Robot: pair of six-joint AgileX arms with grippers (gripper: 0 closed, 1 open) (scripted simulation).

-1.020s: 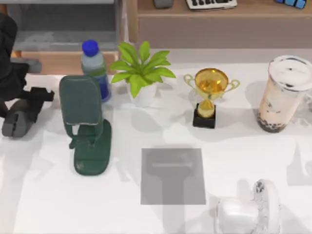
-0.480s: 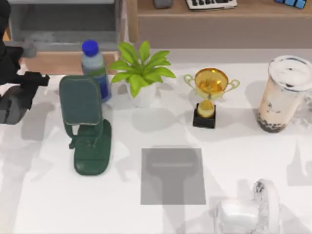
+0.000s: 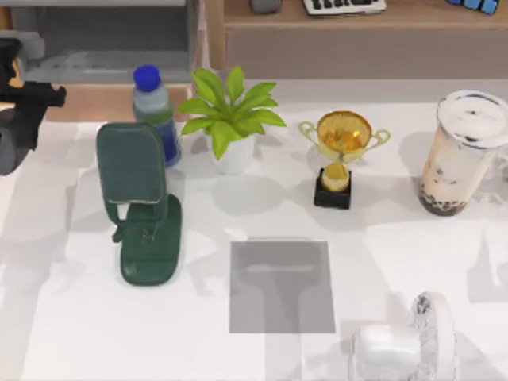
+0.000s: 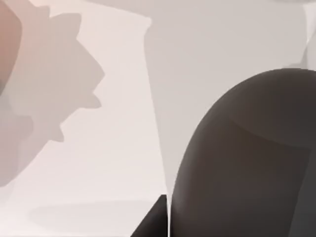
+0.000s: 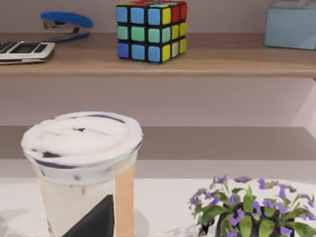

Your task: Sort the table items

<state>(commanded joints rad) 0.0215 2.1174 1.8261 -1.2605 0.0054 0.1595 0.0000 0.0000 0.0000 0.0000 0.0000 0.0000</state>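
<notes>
Top view, containers: milk-tea cup (image 3: 463,155) stands upright at the table's right side, white lid on, pale tea inside with dark pearls at the bottom; water bottle (image 3: 155,113) with a blue cap stands behind the green phone stand (image 3: 139,202).
Left gripper: at the table's far left edge (image 3: 20,111), holding the dark grey mouse (image 3: 14,139) clear of the tabletop; how far the fingers are spread cannot be told.
Left wrist view: the mouse's rounded dark body (image 4: 247,158) looms close against the pale table.
Right arm: out of the top view.
Right wrist view: the cup's lid (image 5: 81,138) up close, a Rubik's cube (image 5: 150,30), a blue stapler (image 5: 65,23) and a calculator (image 5: 24,50) on the shelf, and a purple-flowered plant (image 5: 252,210).
Middle of the table: potted plant (image 3: 230,115), gold trophy (image 3: 341,155), grey mat (image 3: 282,286).
</notes>
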